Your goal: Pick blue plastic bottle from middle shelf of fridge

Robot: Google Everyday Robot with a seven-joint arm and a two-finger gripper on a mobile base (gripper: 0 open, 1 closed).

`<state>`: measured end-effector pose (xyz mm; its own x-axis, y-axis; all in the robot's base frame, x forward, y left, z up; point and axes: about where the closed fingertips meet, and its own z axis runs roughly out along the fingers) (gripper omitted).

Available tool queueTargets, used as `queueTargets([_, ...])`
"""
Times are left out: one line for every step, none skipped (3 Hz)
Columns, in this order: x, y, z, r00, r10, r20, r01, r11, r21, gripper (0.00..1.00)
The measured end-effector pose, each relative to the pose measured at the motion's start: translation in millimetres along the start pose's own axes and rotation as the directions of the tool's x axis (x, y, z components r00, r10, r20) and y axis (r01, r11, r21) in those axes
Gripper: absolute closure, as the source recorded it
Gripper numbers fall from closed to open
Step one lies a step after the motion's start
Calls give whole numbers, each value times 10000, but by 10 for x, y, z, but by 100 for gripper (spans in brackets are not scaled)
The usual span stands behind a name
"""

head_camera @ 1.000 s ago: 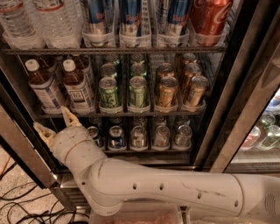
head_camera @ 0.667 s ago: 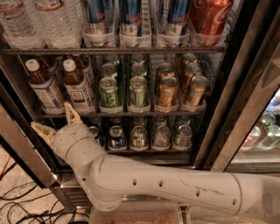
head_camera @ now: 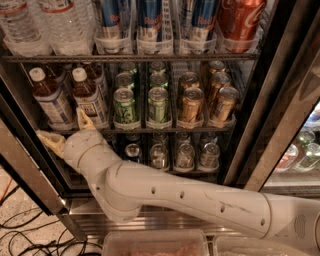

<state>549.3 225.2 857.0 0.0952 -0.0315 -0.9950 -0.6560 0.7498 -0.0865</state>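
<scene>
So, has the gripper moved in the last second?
Yes: the open gripper rose slightly against the middle shelf, one finger now overlapping the blue plastic bottle.

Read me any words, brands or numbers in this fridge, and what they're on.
"Coca-Cola", white script, partly cut off: the red can, top right.
Red lettering on the blue-silver cans: too blurred.
Label on the blue plastic bottle: unreadable.
Print on the green cans and gold cans: unreadable.
No text on the pincer, front left of the middle shelf.

Middle shelf (head_camera: 150, 131) front row: two blue plastic bottles (head_camera: 91, 100), two green cans (head_camera: 125, 105), two gold cans (head_camera: 191, 104). Up top: three blue-silver cans (head_camera: 150, 20), one red can (head_camera: 240, 20), two water bottles (head_camera: 65, 25). One gripper (head_camera: 68, 131), fingers spread, just below the bottles.
</scene>
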Motion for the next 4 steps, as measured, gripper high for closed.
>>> queueTargets([8, -50, 162, 10000, 42, -25, -43, 9998, -192, 29])
queueTargets([18, -109, 311, 9999, 101, -3, -101, 9994, -318, 28])
queueTargets([13, -154, 442, 10000, 67, 28, -66, 9993, -373, 28])
queueTargets([20, -201, 544, 10000, 34, 30, -33, 9994, -358, 27])
